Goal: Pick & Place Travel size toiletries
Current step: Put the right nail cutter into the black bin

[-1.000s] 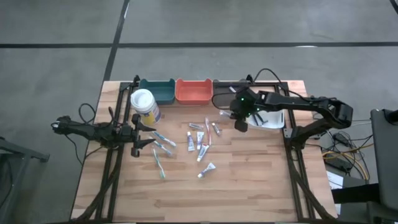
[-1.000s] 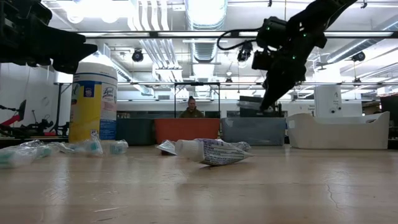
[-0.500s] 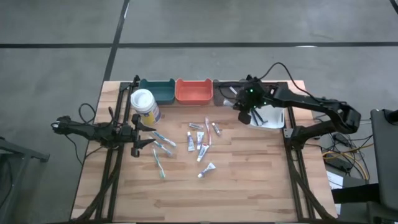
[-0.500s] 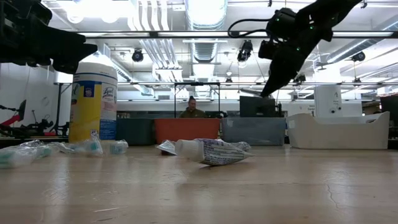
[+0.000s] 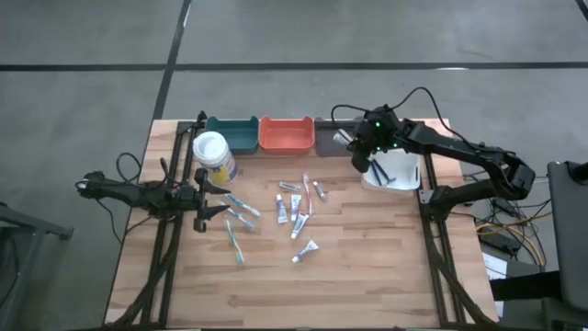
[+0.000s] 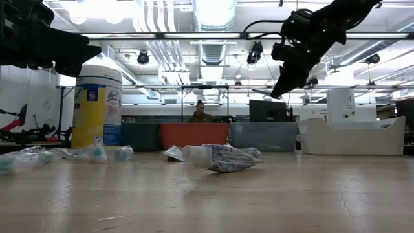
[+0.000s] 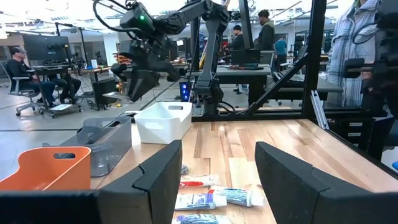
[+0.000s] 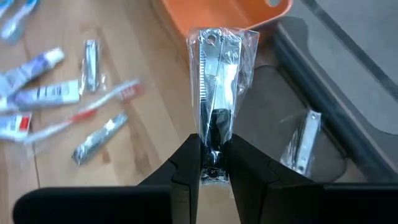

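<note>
Right gripper [image 8: 212, 163] — raised above the far right of the table [image 5: 367, 267], over the grey bin [image 8: 311, 118], fingers pinched on a wrapped nail clipper [image 8: 216, 87] that stands up between them in clear plastic. Second wrapped clipper [image 8: 301, 149] lying inside the grey bin. Orange bin [image 5: 286, 134] and teal bin [image 5: 231, 134] in the same row along the far edge; white bin [image 5: 395, 172] just beside the grey one, under the right arm. Left gripper [image 7: 214, 180] — raised at the left side of the table, fingers spread wide, holding nothing, close to the wipes canister [image 5: 213, 156]. Loose toiletries scattered mid-table: small tubes [image 5: 307, 250], toothbrushes [image 5: 236, 241], further wrapped clippers [image 8: 91, 64]. People [image 7: 18, 68] at desks in the room beyond.
</note>
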Controlling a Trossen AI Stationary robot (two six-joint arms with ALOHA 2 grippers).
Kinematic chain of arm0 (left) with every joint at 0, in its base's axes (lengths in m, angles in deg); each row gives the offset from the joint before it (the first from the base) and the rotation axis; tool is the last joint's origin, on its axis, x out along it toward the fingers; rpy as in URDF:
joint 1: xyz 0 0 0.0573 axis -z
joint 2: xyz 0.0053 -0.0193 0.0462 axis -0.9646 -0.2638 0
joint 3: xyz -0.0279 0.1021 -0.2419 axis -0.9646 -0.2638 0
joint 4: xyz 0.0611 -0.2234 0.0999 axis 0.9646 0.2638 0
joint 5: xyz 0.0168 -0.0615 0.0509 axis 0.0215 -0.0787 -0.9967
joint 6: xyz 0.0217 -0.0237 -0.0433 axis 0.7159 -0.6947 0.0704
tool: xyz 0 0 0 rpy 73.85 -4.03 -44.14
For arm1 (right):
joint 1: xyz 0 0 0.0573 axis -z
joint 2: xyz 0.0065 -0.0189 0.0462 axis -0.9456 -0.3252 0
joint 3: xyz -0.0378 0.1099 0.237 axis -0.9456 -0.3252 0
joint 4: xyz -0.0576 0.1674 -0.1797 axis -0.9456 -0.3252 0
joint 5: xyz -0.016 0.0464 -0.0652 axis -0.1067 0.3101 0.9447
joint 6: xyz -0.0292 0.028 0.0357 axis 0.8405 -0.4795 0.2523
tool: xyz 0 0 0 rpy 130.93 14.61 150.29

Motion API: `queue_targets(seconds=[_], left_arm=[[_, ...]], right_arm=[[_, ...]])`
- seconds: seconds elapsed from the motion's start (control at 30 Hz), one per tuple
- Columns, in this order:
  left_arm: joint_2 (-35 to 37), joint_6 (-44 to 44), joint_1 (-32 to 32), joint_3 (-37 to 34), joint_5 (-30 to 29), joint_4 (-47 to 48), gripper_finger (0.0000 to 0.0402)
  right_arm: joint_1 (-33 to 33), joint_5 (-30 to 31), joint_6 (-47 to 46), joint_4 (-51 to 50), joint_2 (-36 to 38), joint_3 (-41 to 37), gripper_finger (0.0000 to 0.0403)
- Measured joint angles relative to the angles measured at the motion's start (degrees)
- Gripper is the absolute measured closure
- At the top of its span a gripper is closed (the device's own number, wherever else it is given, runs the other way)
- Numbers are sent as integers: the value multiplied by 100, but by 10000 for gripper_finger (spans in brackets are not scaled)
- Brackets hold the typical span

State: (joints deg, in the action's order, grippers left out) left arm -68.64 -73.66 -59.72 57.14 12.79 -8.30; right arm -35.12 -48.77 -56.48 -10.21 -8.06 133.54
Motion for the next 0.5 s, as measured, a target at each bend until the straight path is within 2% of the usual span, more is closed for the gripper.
queue_targets(seconds=[0.5], left_arm=[[0, 0, 0, 0, 0, -1, 193]], right_arm=[[853, 17, -1097, 730, -700, 0, 344]])
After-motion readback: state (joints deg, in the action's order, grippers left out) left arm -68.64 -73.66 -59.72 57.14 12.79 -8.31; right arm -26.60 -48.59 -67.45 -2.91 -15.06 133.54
